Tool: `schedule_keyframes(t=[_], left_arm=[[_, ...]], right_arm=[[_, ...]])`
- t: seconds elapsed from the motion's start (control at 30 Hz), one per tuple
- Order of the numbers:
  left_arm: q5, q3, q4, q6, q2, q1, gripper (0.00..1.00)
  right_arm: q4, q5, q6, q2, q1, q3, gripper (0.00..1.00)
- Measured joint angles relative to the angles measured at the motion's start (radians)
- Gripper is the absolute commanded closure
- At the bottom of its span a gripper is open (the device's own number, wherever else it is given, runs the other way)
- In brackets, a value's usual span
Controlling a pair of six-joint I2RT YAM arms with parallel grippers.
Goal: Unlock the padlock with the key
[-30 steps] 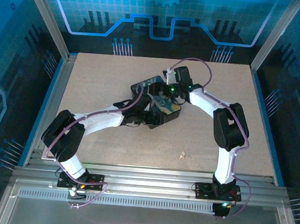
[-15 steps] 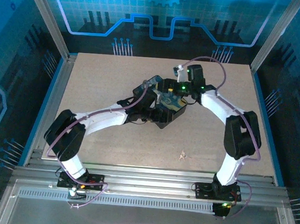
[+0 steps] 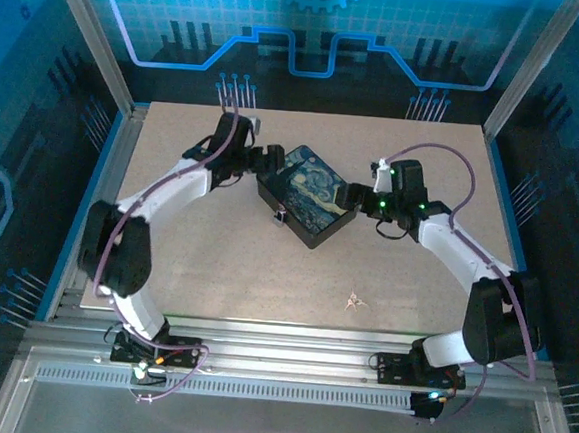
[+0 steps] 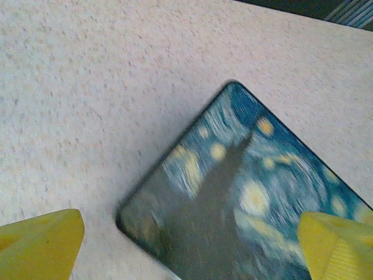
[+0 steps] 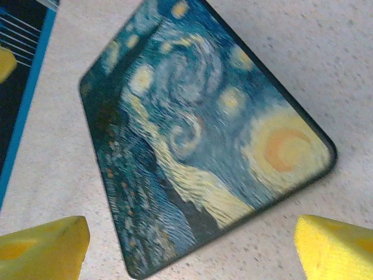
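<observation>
The black box [image 3: 306, 209] with the swirly blue painting lid lies shut at mid-table. My left gripper [image 3: 265, 161] is open at the box's far left corner, and in the left wrist view its yellow fingertips [image 4: 41, 245] stand wide apart over the lid [image 4: 245, 192]. My right gripper [image 3: 357, 198] is open at the box's right corner, with nothing between its fingertips [image 5: 335, 248] and the lid [image 5: 198, 122] below. A tiny pale piece, the key [image 3: 353, 300], lies alone on the table near the front. The small silvery padlock [image 3: 281, 216] sits on the box's near-left wall.
The beige tabletop [image 3: 196, 259] is bounded by metal rails at left, right and front. Blue-lit panels stand behind the far edge. The right arm's elbow [image 3: 497, 318] hangs over the table's right front.
Both arms have drawn apart off the box: the left gripper swung to the far left corner, the right gripper pulled back to the right. The lid now shows uncovered.
</observation>
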Motion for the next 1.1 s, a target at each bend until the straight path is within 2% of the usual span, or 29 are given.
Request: schedule_keyframes(t=[0.2, 0.33, 0.6, 0.7, 0.93, 1.1], left_arm=[[0.005, 0.138, 0.021, 0.067, 0.206, 0.031, 0.02], [0.069, 0.173, 0.050, 0.062, 0.291, 0.030, 0.03], [0.227, 0.056, 0.169, 0.003, 0.295, 0.030, 0.06], [0.258, -0.031, 0.225, -0.016, 0.254, 0.036, 0.06], [0.288, -0.313, 0.271, -0.116, 0.028, 0.043, 0.07], [0.257, -0.464, 0.275, -0.177, -0.108, -0.005, 0.07]], right_arm=[[0.006, -0.003, 0.018, 0.021, -0.004, -0.046, 0.09], [0.033, -0.021, 0.029, 0.070, -0.004, -0.044, 0.09], [0.038, -0.072, 0.036, 0.193, 0.002, 0.050, 0.11], [0.026, -0.075, 0.036, 0.225, 0.003, 0.090, 0.11], [0.006, -0.077, 0.027, 0.351, 0.005, 0.231, 0.11], [0.016, -0.073, 0.021, 0.431, 0.011, 0.321, 0.11]])
